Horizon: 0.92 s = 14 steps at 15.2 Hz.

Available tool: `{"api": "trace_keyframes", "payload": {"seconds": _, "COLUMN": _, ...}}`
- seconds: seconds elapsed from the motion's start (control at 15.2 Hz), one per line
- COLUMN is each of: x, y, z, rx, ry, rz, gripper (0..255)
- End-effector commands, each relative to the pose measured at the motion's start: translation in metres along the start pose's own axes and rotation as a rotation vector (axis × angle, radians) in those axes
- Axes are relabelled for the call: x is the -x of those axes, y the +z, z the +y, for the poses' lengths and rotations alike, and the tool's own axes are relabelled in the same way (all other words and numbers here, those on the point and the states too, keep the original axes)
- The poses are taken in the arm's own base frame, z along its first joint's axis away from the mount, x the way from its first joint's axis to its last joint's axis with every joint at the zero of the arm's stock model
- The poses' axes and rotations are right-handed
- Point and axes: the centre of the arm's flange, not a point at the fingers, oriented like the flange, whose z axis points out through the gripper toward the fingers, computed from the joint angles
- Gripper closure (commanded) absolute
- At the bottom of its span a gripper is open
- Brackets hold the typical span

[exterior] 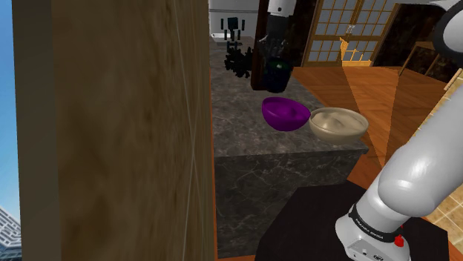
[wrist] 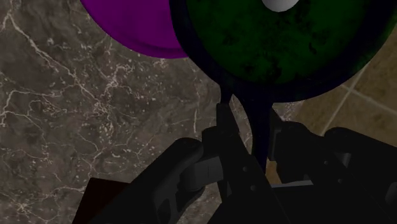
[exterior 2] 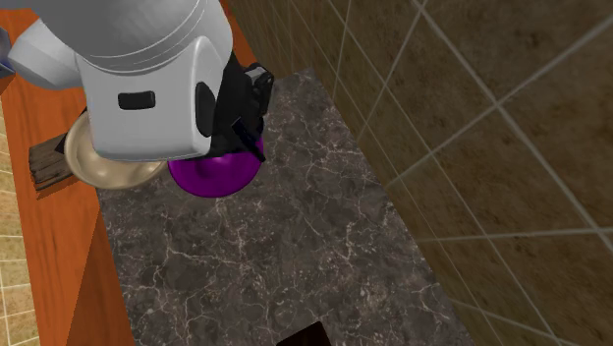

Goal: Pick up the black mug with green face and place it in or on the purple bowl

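Over the counter (exterior: 245, 141), end effector (wrist: 245, 114) clasps mug (wrist: 280, 48) near purple bowl (exterior: 286, 113)

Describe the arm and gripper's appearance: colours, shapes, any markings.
The arm is built of smooth, rounded white links shaded grey. A dark band with small white lettering rings its lower joint, and a small red button sits beside it. The gripper is all black and blocky, ending in two narrow fingers.
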Motion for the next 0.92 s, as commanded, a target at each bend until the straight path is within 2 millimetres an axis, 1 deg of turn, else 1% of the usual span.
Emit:
{"api": "trace_keyframes", "payload": {"seconds": 0.0, "x": 0.025, "y": -0.003, "z": 0.011, "rx": 0.0, "ry": -0.001, "rz": 0.0, "gripper": 255}}
{"api": "trace_keyframes", "payload": {"seconds": 0.13, "x": 0.049, "y": -0.007, "z": 0.021, "rx": 0.0, "ry": -0.001, "rz": 0.0, "gripper": 255}}
{"api": "trace_keyframes", "payload": {"seconds": 0.2, "x": 0.056, "y": -0.008, "z": 0.024, "rx": 0.0, "ry": -0.001, "rz": 0.0, "gripper": 255}}
{"api": "trace_keyframes", "payload": {"seconds": 0.86, "x": 0.058, "y": 0.045, "z": 0.028, "rx": 0.0, "ry": -0.001, "rz": 0.0, "gripper": 255}}
